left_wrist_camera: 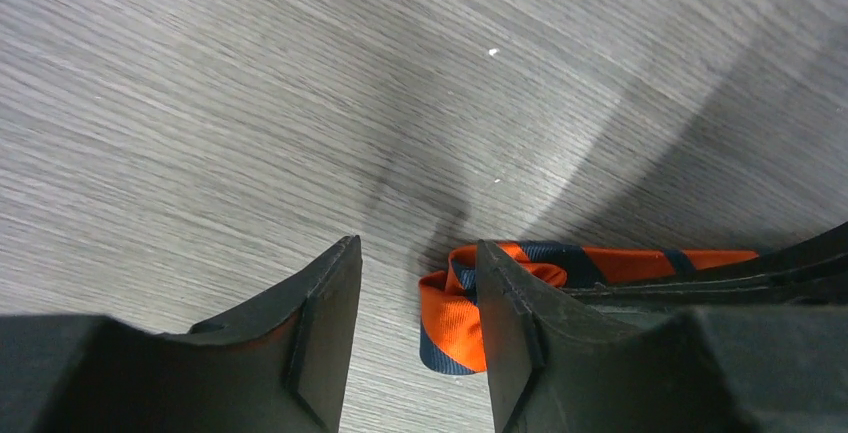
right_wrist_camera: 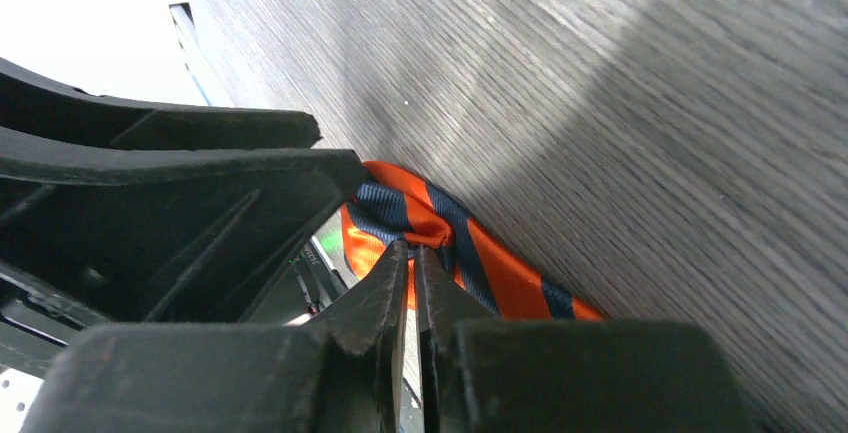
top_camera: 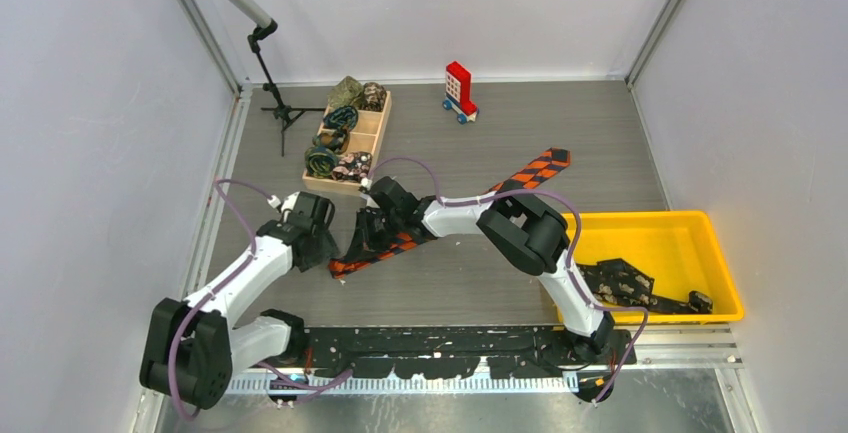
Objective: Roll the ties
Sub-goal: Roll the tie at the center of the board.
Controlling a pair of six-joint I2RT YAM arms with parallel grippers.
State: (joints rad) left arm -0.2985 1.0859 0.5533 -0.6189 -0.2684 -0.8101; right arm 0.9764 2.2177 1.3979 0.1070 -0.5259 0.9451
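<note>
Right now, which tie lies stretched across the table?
The orange-and-black checked tie, lying diagonally; the other ties are rolled in the wooden tray or heaped in the yellow bin.

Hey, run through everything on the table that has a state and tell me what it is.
Orange checked tie: near end folded over, the rest flat and unrolled.
Right end effector: shut on the tie's folded end.
Left end effector: open, beside that fold, holding nothing.
Wooden box: holds rolled ties.
Yellow bin: holds dark ties, unrolled.
</note>
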